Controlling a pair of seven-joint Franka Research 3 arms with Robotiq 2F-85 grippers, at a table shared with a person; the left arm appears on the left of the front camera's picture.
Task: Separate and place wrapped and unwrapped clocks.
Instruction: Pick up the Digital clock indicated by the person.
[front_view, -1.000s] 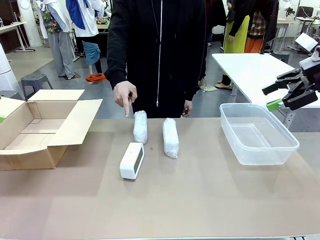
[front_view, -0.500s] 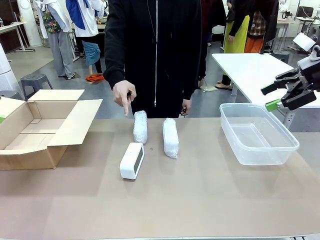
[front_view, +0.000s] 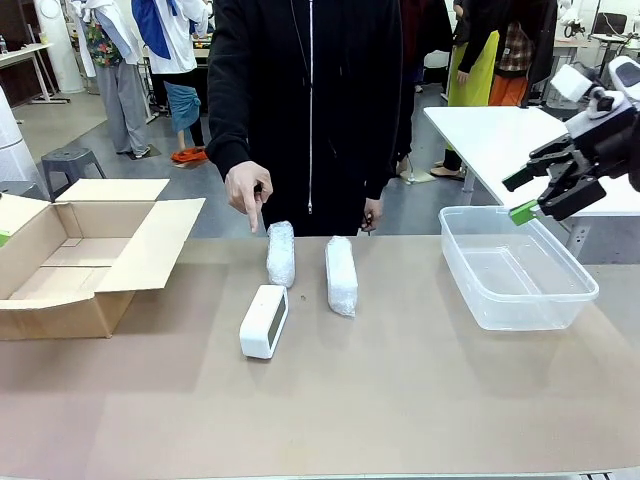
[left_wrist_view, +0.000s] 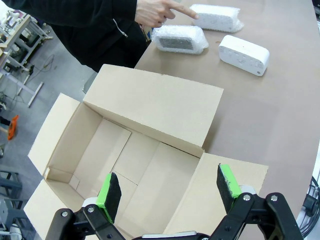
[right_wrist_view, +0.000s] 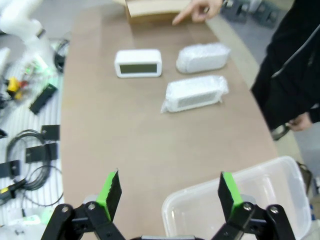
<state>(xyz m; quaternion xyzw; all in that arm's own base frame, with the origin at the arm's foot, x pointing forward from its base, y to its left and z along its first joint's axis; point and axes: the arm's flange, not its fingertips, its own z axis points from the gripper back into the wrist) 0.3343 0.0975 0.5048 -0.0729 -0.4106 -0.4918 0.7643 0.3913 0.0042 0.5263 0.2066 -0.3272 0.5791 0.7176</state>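
Two bundles are lying mid-table, the left wrapped clock (front_view: 281, 253) beside the right wrapped clock (front_view: 341, 274), with the bare clock (front_view: 264, 321) just nearer me. The person's hand (front_view: 247, 190) is pointing at the left one, probably cueing me. I am holding the left gripper (left_wrist_view: 168, 180) wide over the cardboard box (front_view: 60, 270) and the right gripper (front_view: 517, 197) wide by the plastic tub (front_view: 515, 265), both empty.

Open cardboard box (front_view: 60, 255) (flaps spread) left, clear plastic tub (front_view: 520, 305) right.

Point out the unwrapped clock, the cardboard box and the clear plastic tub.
unwrapped clock (front_view: 264, 320), front view, middle of its white top
cardboard box (front_view: 150, 245), front view, its open right flap
clear plastic tub (front_view: 530, 310), front view, its near wall
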